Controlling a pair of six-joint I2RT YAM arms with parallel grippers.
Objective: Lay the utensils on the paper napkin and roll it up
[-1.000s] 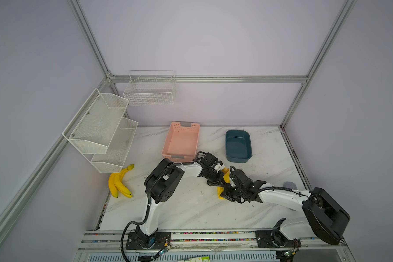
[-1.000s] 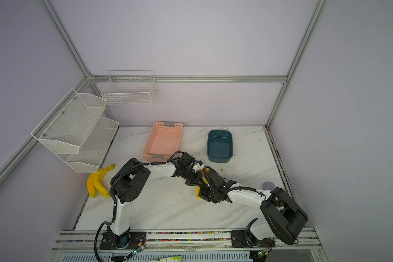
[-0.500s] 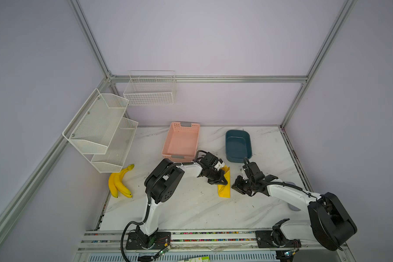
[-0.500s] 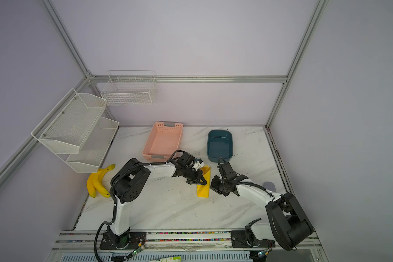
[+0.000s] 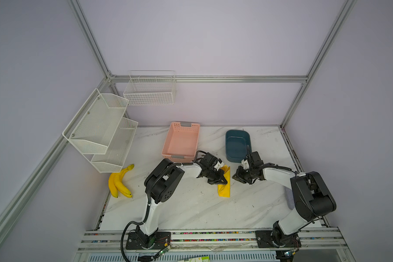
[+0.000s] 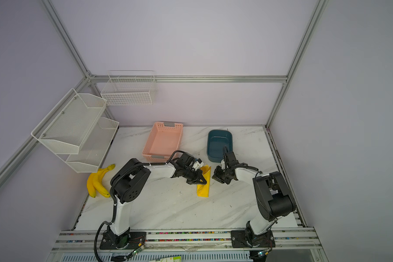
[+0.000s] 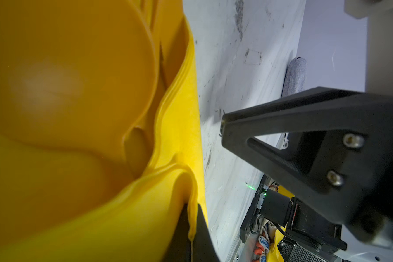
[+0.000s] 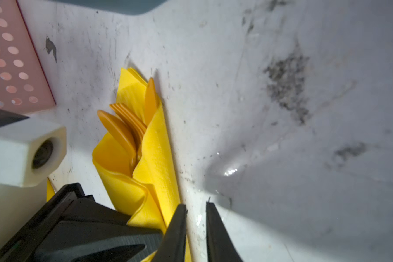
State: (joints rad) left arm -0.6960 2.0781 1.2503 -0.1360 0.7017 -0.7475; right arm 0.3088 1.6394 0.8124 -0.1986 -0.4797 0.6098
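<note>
Left end effector (image 5: 220,181): closed, a fold of the napkin (image 5: 224,191) pinched between its fingers; this shows in the left wrist view. The napkin lies near mid-table, folded into a loose, narrow bundle. Its long axis runs from the front of the table toward the back, crosswise to both arms' reach. The utensils (image 8: 132,127) are inside it; spoon, fork and knife tips stick out of the far end, toward the basket. Right end effector (image 5: 239,179): just beside the bundle on its right side, jaws a narrow gap apart with nothing between them. One finger is close against the napkin's edge; contact cannot be confirmed. Judgement: the left arm is on the bundle and the right arm is the free one, so any further rolling must go sideways, across the long axis. The wrap looks slack and may spring open if released. Table (image 5: 191,211): white marble-pattern, scuffed, bare in front of the bundle. Bananas (image 5: 119,183) and shelf (image 5: 100,131) are well off to the left. Basket (image 5: 182,141) and bin (image 5: 236,145) stand close behind the bundle.
</note>
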